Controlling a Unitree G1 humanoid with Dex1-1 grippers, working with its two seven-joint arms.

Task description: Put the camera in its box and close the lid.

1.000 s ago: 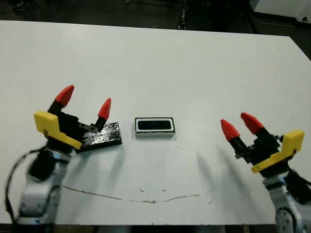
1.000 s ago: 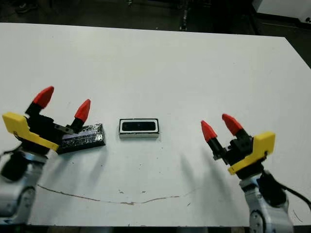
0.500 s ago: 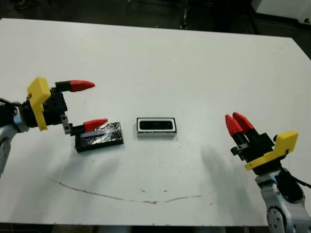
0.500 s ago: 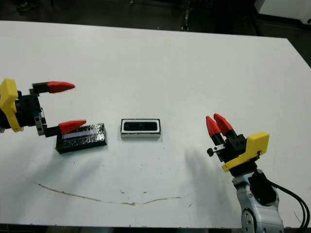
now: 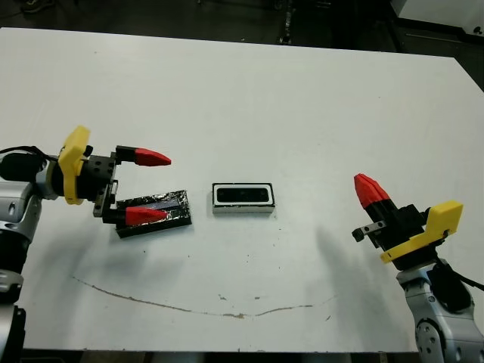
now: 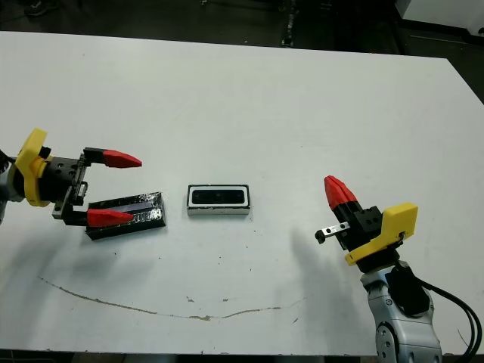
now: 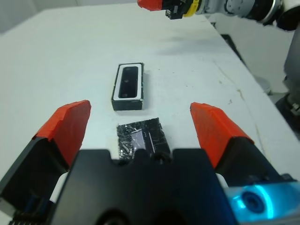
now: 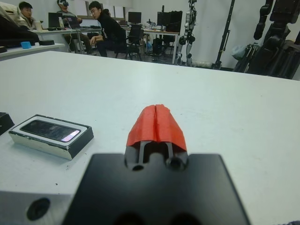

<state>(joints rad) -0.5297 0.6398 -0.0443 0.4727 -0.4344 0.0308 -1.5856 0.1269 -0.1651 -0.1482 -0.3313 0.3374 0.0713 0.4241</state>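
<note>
Crinkly foil-like lid [image 5: 155,215], glossy camera [image 8: 48,130], smooth matt table [image 5: 249,106].

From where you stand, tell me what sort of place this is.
Probably a robotics lab or workshop. Beyond the white table, people sit at desks with monitors, and other robot hardware stands on frames along the far side.
</note>
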